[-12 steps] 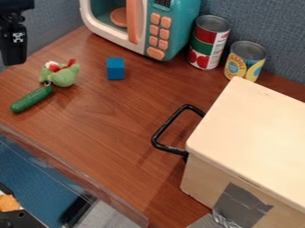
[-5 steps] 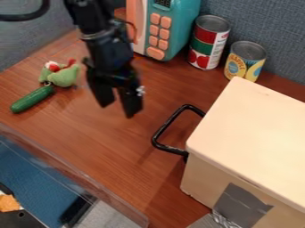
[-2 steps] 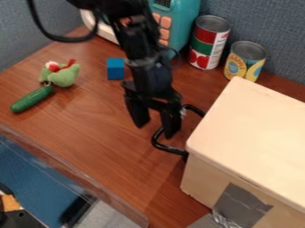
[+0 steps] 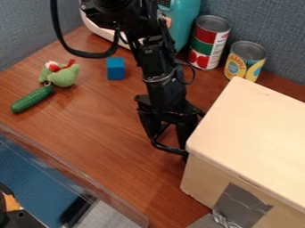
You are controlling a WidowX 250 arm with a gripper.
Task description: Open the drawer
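The black gripper [image 4: 169, 141] hangs down at the left side of the cream box [image 4: 250, 133], its two fingers spread apart. It overlaps the box's black loop handle [image 4: 168, 149]: the left finger is over the handle's outer bar, and the right finger is between that bar and the box wall, close to the wall. Whether either finger touches the handle, I cannot tell. The upper part of the handle is mostly hidden behind the gripper. No gap shows between the box's drawer side and its body.
Behind the arm is a teal toy microwave [image 4: 187, 22]. Two cans, one red [image 4: 208, 42] and one yellow [image 4: 245, 61], stand behind the box. A blue cube [image 4: 115, 68], a green plush toy [image 4: 63, 75] and a cucumber [image 4: 32, 99] lie left.
From the upper left, the arm has come across the table to the right and nearer the camera, and its gripper has lowered to the handle. The box and handle have kept their places.
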